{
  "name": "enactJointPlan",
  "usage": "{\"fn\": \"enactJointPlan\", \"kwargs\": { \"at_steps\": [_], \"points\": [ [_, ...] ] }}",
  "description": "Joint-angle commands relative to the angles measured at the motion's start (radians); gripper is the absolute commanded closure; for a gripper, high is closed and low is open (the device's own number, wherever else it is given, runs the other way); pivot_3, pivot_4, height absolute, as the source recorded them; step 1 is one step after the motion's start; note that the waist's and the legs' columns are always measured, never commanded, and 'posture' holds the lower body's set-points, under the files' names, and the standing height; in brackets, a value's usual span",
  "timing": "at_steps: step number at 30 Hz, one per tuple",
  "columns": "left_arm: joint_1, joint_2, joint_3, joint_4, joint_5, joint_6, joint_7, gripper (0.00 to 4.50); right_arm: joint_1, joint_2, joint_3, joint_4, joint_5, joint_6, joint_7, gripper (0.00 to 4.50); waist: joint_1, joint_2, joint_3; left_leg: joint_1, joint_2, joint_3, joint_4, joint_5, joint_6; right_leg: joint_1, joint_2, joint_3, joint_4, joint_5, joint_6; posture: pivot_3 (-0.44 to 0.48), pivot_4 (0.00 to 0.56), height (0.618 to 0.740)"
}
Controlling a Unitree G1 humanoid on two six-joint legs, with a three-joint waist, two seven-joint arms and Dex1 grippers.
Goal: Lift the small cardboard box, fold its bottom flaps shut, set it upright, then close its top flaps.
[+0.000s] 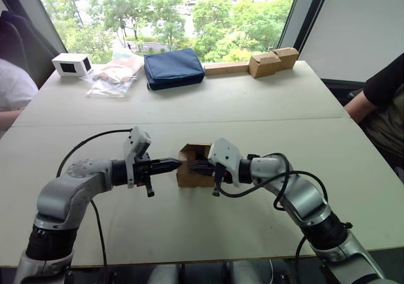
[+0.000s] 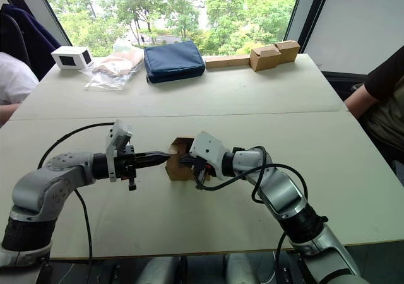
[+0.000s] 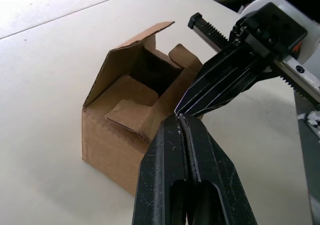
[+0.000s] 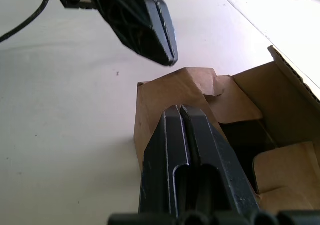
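While its top flaps stand partly open, the small cardboard box (image 1: 194, 167), plain brown and notched at the flap edges, sits upright mid-tabletop (image 1: 252, 101), nearer the front edge, left gripper (image 1: 173, 163) and right gripper (image 1: 197, 167) both pinched closed, the right one's tip over its top, the left one's at its left edge.

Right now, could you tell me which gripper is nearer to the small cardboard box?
Right, narrowly. The right gripper hangs shut over the small cardboard box's open top, above its flaps. The left gripper, also shut, has its tip at the box's upper left edge.
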Motion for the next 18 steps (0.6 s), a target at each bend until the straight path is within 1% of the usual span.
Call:
{"fn": "enactJointPlan", "kwargs": {
  "at_steps": [1,7,10,12,15,18],
  "points": [
    [0.011,0.008,-0.023,-0.038,0.002,-0.037,0.018,4.48,-0.017,0.003,-0.022,-0.015,0.005,-0.019,0.006,4.50,0.001,0.000,0.000,0.000,0.000,0.000,0.000,0.000,0.000,0.000,0.000,0.000,0.000,0.000,0.000,0.000,0.150,0.740],
    [0.002,0.008,-0.055,0.006,0.016,-0.085,0.030,4.48,-0.019,0.004,-0.034,-0.025,0.015,-0.033,0.013,4.50,0.002,0.000,0.000,0.000,0.000,0.000,0.000,0.000,0.000,0.000,0.000,0.000,0.000,0.000,0.000,0.000,0.150,0.740],
    [-0.011,0.021,-0.087,0.037,0.042,-0.119,0.014,4.48,-0.040,-0.008,-0.100,-0.061,0.106,-0.052,0.084,4.50,0.003,0.000,0.000,0.000,0.000,0.000,0.000,0.000,0.000,0.000,0.000,0.000,-0.001,0.000,0.000,0.000,0.150,0.740],
    [-0.018,0.021,-0.087,0.050,0.036,-0.124,0.011,4.48,-0.088,0.028,-0.167,-0.030,0.151,-0.032,0.054,4.50,0.002,0.000,0.000,0.000,0.000,0.000,0.000,0.000,0.000,0.001,0.000,0.000,-0.001,0.000,0.000,0.000,0.150,0.740],
    [-0.026,0.023,-0.090,0.064,0.033,-0.131,0.009,4.48,-0.126,0.053,-0.207,0.016,0.166,-0.020,0.021,4.50,0.001,0.000,0.000,0.000,0.000,0.000,0.000,0.000,0.000,0.000,0.000,0.000,0.000,0.000,0.000,0.000,0.150,0.740],
    [-0.032,0.020,-0.086,0.072,0.026,-0.135,0.013,4.48,-0.191,0.068,-0.170,0.134,0.044,-0.032,-0.080,4.50,0.000,0.000,0.000,0.000,0.000,0.000,-0.001,0.000,0.000,0.000,0.000,-0.001,-0.001,0.000,0.000,0.000,0.150,0.740]
  ]
}}
